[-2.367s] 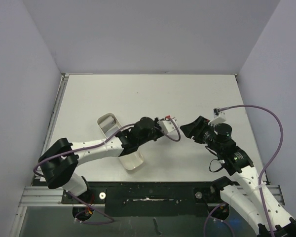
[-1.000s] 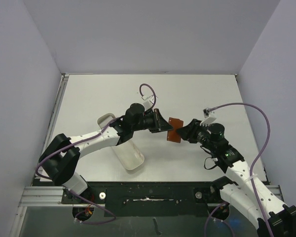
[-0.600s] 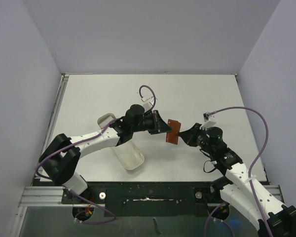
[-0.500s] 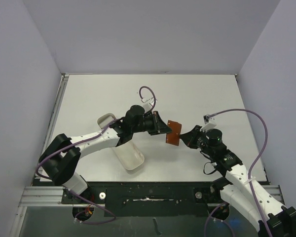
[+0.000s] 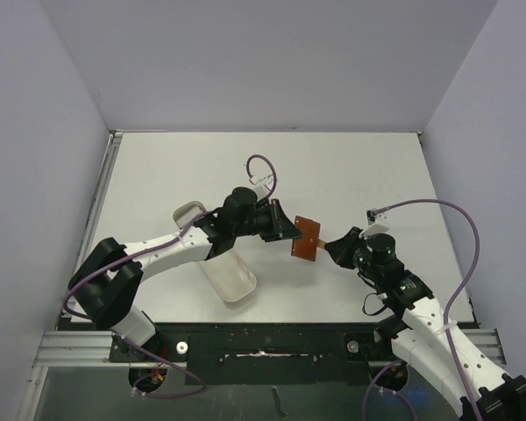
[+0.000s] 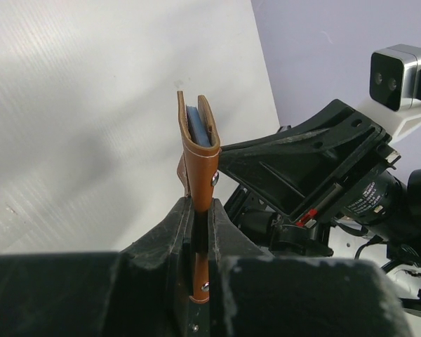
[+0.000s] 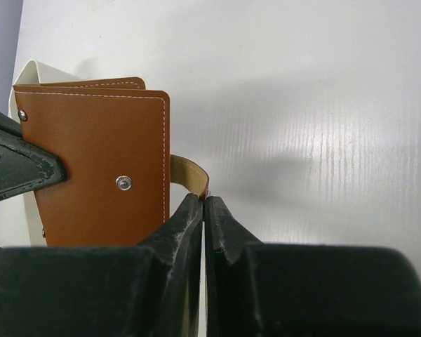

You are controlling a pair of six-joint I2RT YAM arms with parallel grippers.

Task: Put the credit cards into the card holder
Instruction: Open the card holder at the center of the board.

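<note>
The card holder (image 5: 307,238), a reddish-brown leather wallet, hangs in the air over the middle of the table. My left gripper (image 5: 287,230) is shut on its lower edge (image 6: 200,158), with the holder standing edge-on between the fingers (image 6: 175,225). One bluish-grey credit card (image 6: 195,126) shows inside the holder's top slot. My right gripper (image 7: 204,200) comes from the right and is shut on the tip of the holder's curled tab (image 7: 189,172). In the right wrist view the holder's flat face (image 7: 98,161) with its rivets fills the left side.
A long white oblong tray (image 5: 226,270) lies on the table under the left forearm; its end (image 7: 35,74) shows behind the holder. Purple cables loop above both wrists. Grey walls enclose the table on three sides.
My right gripper has moved down and closed from open onto its tab. The left gripper has kept its hold, with the holder shifting slightly.
</note>
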